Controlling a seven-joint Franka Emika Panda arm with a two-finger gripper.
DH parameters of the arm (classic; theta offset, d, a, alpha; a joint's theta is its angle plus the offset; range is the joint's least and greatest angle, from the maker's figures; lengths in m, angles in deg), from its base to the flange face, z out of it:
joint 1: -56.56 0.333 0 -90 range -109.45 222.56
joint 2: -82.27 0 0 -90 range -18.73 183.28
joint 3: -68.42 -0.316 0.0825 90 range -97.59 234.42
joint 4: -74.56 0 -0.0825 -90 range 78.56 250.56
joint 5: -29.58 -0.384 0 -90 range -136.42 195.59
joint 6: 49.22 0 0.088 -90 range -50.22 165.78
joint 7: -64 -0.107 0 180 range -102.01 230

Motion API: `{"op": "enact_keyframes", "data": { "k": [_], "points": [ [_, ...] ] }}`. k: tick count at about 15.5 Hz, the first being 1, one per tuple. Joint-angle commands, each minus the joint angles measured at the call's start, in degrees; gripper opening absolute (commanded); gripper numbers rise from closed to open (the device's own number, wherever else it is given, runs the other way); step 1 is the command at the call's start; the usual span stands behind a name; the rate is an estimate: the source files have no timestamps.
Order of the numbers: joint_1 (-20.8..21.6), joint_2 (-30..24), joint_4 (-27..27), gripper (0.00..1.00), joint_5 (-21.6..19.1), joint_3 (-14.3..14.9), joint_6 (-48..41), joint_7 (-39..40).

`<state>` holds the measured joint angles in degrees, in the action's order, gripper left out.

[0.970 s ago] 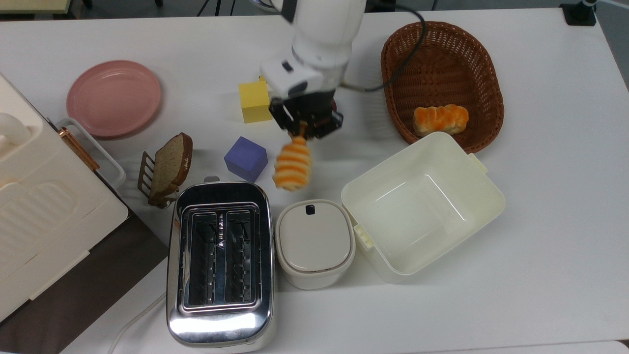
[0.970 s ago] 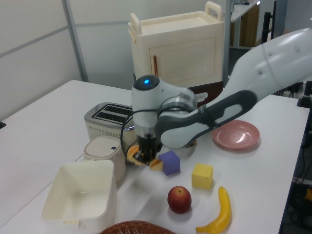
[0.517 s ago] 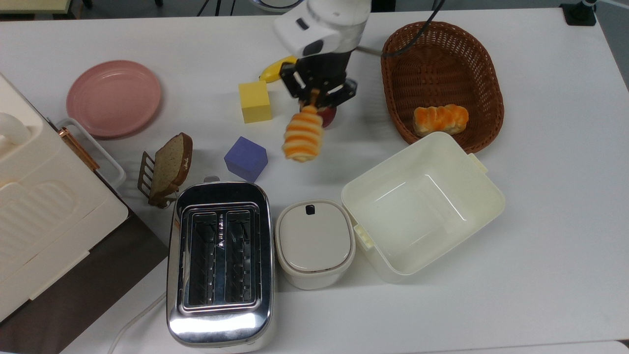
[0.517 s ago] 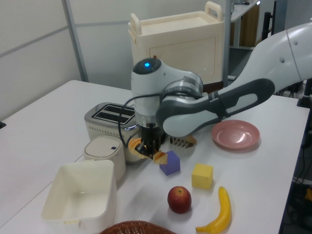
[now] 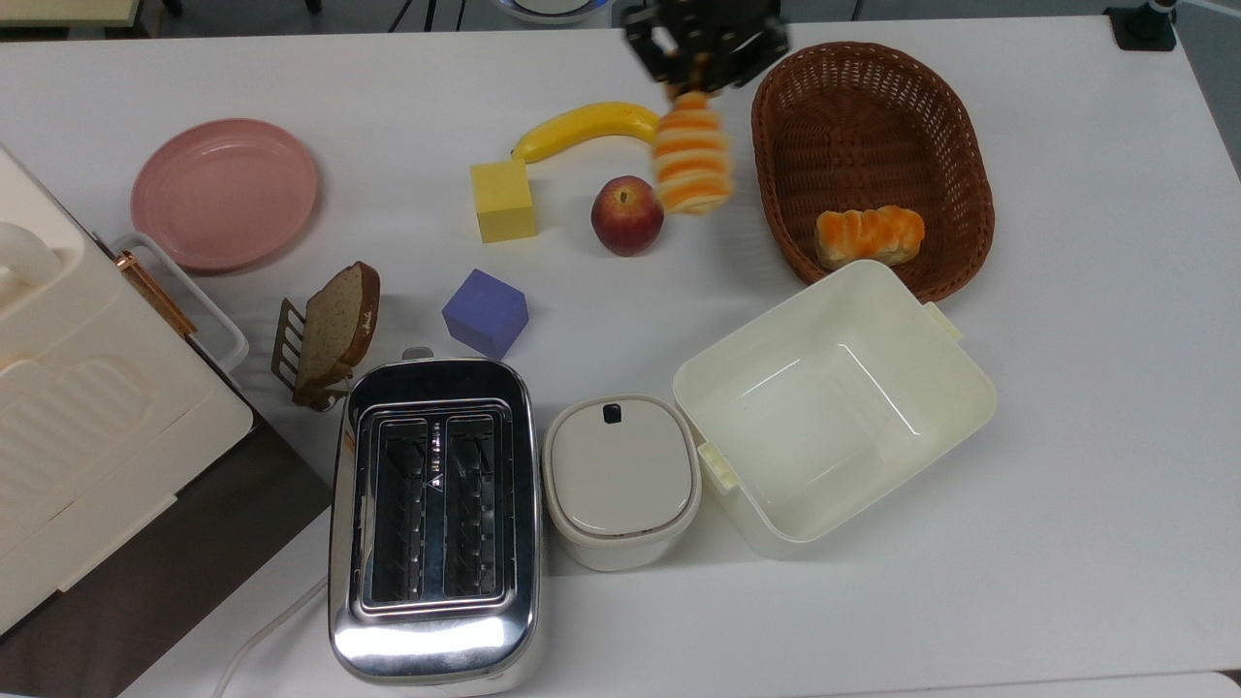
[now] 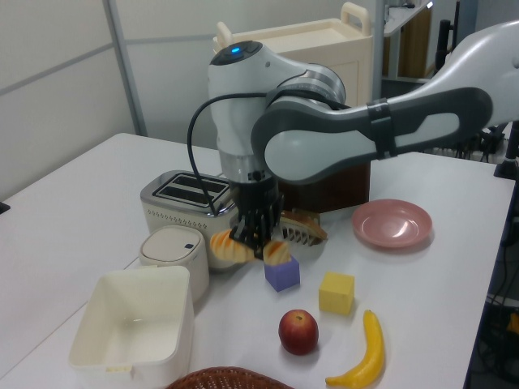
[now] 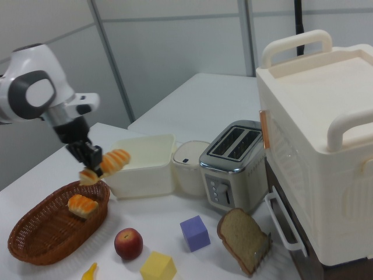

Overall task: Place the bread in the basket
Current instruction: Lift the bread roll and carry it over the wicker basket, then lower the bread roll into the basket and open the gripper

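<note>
The black two-finger gripper [image 5: 700, 68] is pinching one end of the long orange-and-cream striped ridged loaf [image 5: 690, 161], which is hanging in the air. In the top view its long axis is running from the fingers toward the frame's bottom, just left of the dark brown oval wicker basket [image 5: 955, 136] and beside the red apple [image 5: 627, 214].

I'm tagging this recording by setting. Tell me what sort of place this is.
Probably a lab or office room staged as a kitchen: a white table holds a toaster, a wicker basket and toy-like foam cubes, with partition walls behind.
</note>
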<state>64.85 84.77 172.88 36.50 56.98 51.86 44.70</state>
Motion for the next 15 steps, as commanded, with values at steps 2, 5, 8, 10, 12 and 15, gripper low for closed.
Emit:
{"op": "enact_keyframes", "data": {
  "k": [2,5,8,10,12,15],
  "points": [
    [5.3,0.0,2.4,0.03,-0.8,-1.7,0.0,-2.0],
    [5.9,1.2,3.6,0.03,-0.6,-5.9,0.3,-4.9],
    [8.3,3.0,4.9,0.03,0.1,-8.5,0.4,-7.0],
    [10.1,4.0,6.3,0.03,1.2,-8.9,0.4,-7.2],
    [10.2,4.6,6.8,0.03,1.5,-10.0,0.4,-7.2],
    [10.5,5.2,7.0,0.04,1.7,-10.7,0.3,-7.2]
  ]
}}
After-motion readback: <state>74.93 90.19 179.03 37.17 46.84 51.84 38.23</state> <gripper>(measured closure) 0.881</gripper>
